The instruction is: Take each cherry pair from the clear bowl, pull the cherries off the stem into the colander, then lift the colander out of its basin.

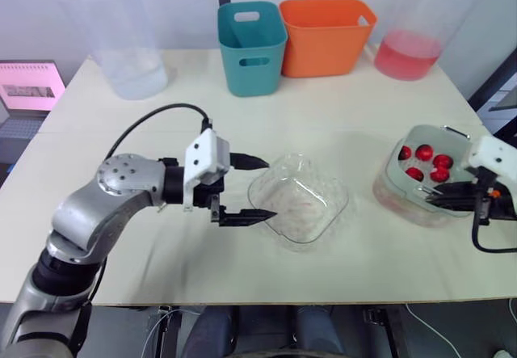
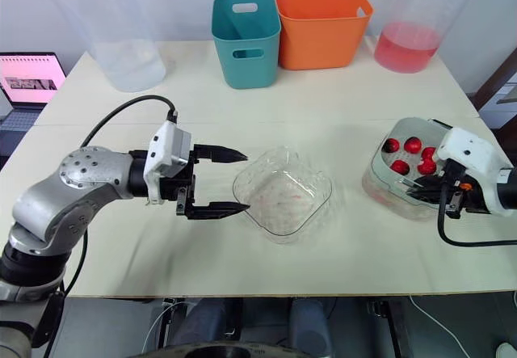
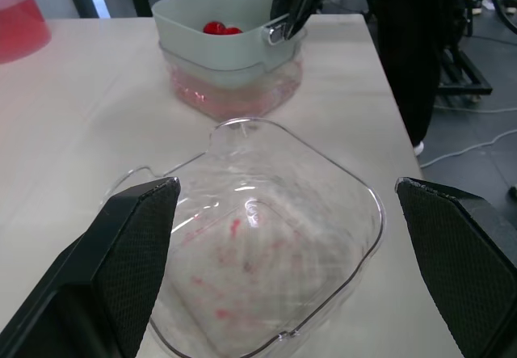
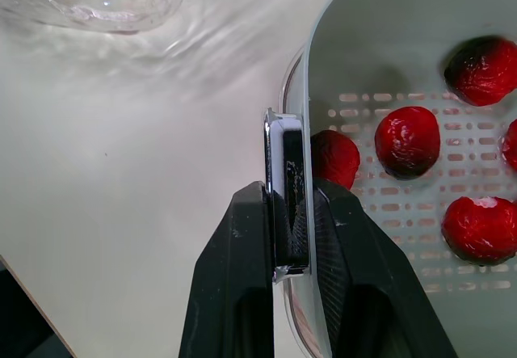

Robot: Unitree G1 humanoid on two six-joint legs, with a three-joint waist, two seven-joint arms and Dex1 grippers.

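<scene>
With the bowl (image 1: 299,200) empty and the cherries (image 4: 408,140) in the colander (image 3: 214,51) at its 3 o'clock, the right gripper (image 4: 289,200), clamped on the handle (image 4: 287,164), should lift straight and level from the basin (image 3: 234,91), the left gripper (image 1: 271,188) open-fingered at the bowl's 9 o'clock.

Bright, even light falls from overhead on the pale table (image 1: 339,124), so shadows stay soft and short. A faint grey one lies under the left gripper (image 1: 271,188) and its arm, and another lies beneath the clear bowl (image 1: 299,200). The bowl's rim and ribs throw white glints (strongest along its edge in the left wrist view). In the right wrist view, rippled bright patches spread over the tabletop beside the bowl. The metal handle (image 4: 284,156) of the colander (image 4: 380,59) catches a hard highlight there, and the cherries (image 4: 408,140) carry small shiny specks. A pink laptop screen (image 2: 32,77) glows beside the table's left edge.
</scene>
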